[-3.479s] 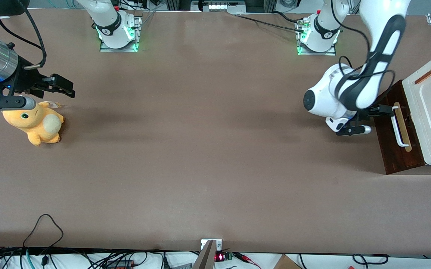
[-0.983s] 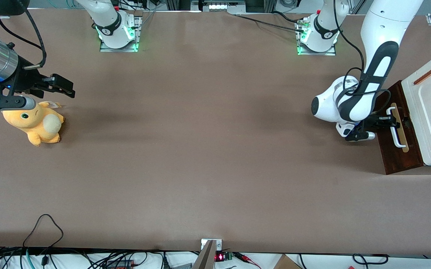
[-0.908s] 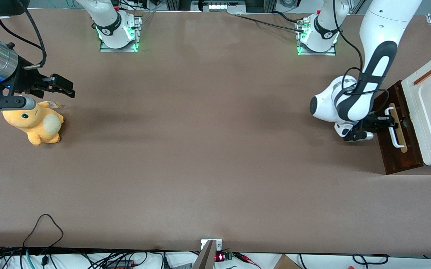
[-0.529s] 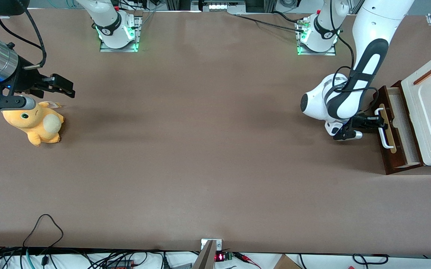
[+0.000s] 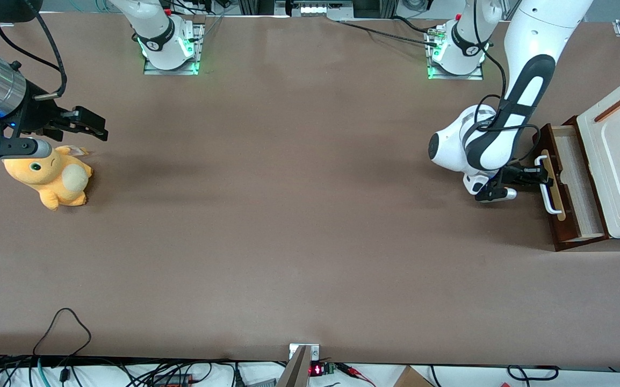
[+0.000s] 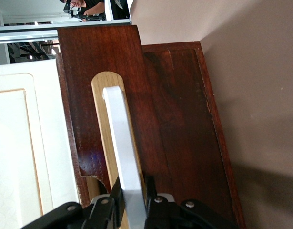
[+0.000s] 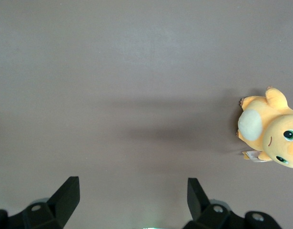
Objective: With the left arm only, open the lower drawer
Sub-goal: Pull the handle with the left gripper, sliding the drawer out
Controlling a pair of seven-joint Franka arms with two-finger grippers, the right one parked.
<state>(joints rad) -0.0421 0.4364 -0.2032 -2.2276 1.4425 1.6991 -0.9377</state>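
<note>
An orange plush toy (image 5: 48,180) lies on the brown table (image 5: 267,215), toward the parked arm's end

The left arm (image 5: 525,59) was glossy white with a long black inlay stripe, a rounded white joint with a dark round cap, and thin black cables looping beside it. Its small black gripper (image 5: 536,176) showed silver screw heads. Green lights glowed at its base.
</note>
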